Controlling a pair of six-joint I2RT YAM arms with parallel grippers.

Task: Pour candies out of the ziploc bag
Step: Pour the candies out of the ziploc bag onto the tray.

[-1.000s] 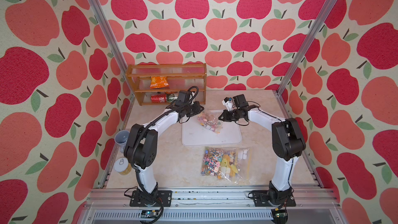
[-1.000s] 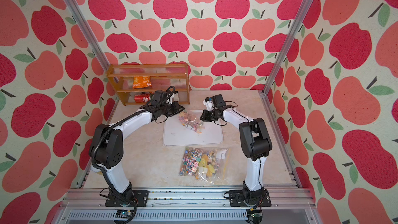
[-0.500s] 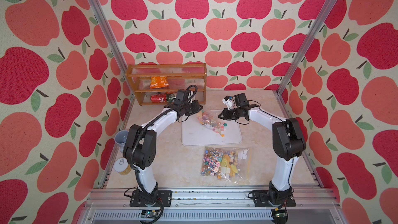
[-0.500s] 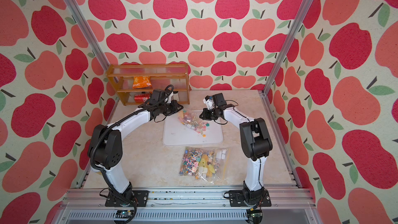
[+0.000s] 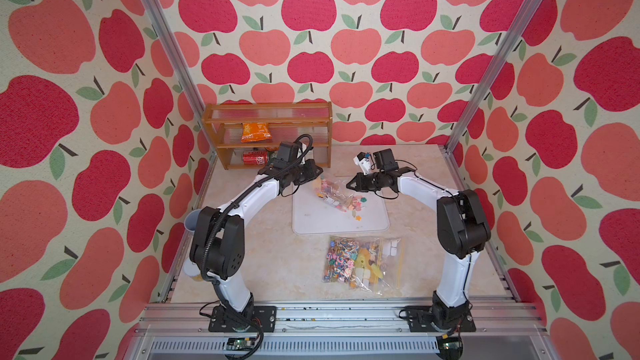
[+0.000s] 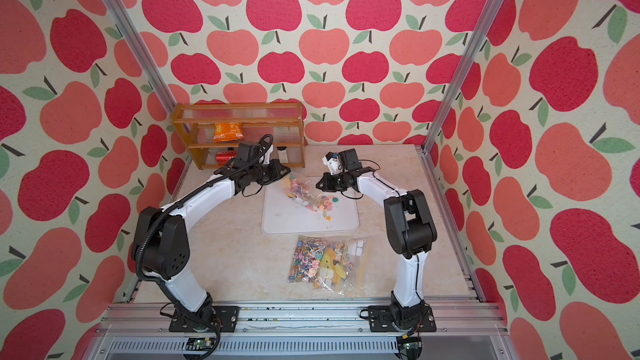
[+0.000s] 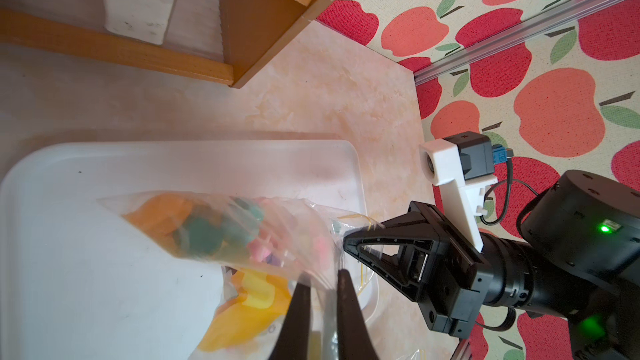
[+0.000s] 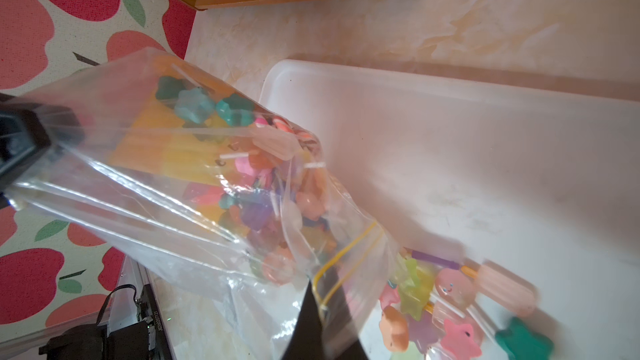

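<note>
A clear ziploc bag (image 5: 330, 191) (image 6: 300, 191) hangs slanted above the white tray (image 5: 311, 223) (image 6: 277, 223), stretched between both grippers. My left gripper (image 5: 320, 172) (image 7: 322, 277) is shut on the bag's raised closed end. My right gripper (image 5: 348, 185) (image 8: 323, 289) is shut on the yellow zip edge at the lower, open mouth. Many candies (image 8: 242, 181) remain inside the bag. Other candies (image 5: 356, 204) (image 8: 450, 303), stars and lollipops on sticks, lie spilled on the tray just below the mouth.
A second, full candy bag (image 5: 360, 261) lies on the table in front of the tray. The wooden shelf (image 5: 266, 112) at the back left holds an orange snack packet (image 5: 254, 132) and a red can (image 5: 254, 158). A cup (image 5: 190, 225) stands at the left edge.
The right gripper has risen slightly with the bag's mouth. More candies have slid out and spread rightward on the tray. The left gripper has risen slightly.
</note>
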